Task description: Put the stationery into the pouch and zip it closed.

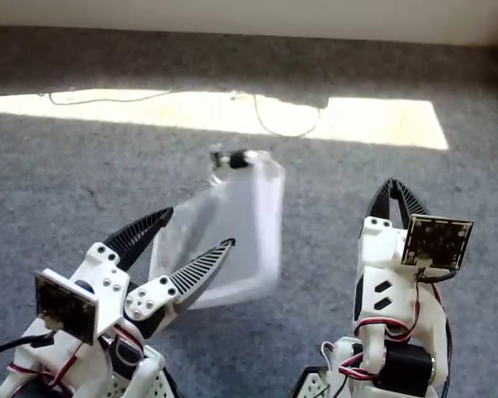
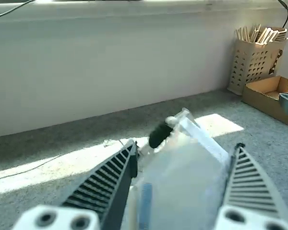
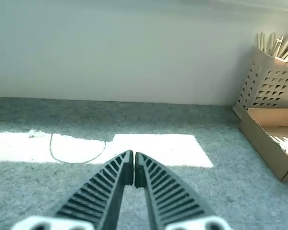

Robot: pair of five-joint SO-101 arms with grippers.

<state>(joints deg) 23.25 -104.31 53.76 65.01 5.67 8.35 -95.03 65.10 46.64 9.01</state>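
Pouch (image 1: 241,224) (clear) let go by left hand (image 1: 199,227)

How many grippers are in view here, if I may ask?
2: the left gripper has let go of the pouch; the right gripper sits shut, apart from it.

Pouch (image 1: 236,207) free of left pincer (image 1: 199,227); right pincer (image 1: 392,184) well apart, rightward

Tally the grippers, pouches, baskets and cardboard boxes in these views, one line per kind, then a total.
Grippers: 2 (left gripper, right gripper)
Clear pouch: 1
Slotted basket of wooden sticks: 1
Cardboard box: 1
Total: 5
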